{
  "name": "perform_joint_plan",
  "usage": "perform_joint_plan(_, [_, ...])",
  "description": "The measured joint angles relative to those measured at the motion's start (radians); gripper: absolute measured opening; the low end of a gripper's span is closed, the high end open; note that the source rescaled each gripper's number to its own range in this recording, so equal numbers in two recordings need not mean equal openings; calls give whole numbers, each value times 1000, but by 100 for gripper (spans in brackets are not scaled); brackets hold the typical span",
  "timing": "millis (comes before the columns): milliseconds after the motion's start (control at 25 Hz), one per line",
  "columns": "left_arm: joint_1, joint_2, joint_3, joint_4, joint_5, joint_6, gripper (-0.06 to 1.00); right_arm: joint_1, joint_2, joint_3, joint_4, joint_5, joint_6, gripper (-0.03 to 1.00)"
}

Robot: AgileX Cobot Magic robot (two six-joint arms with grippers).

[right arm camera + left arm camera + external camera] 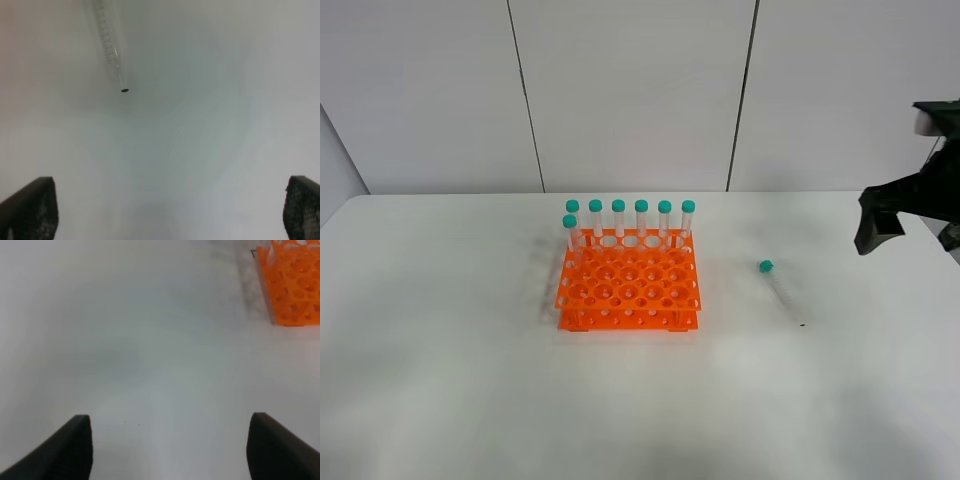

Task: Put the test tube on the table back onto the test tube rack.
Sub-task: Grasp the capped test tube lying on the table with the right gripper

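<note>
The test tube lies flat on the white table, right of the orange test tube rack, with its teal cap toward the back. Several identical capped tubes stand along the rack's back row. My right gripper hovers open and empty near the right edge, right of and behind the lying tube. In the right wrist view the right gripper is wide open and the tube's pointed tip lies ahead of it. My left gripper is open and empty over bare table, with the rack's corner far ahead; it is out of the exterior view.
Grey wall panels stand behind the table's back edge. A tiny dark speck sits on the table at the tube's tip. White tabletop stretches in front of the rack.
</note>
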Motion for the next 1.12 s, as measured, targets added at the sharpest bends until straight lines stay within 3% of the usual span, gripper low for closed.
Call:
perform_joint_plan(160, [0,0,0,0,0,0,99,17,231,-177,-7,25,-14,100])
perform_joint_plan(360, [0,0,0,0,0,0,99,117,394,-316,-5,24,-33,100])
perform_joint_plan(560, [0,0,0,0,0,0,99,147,450,-323,-6,23,-35,100])
perform_joint_plan(1120, [0,0,0,0,0,0,99,86,457,-323,48,-20,-50,100])
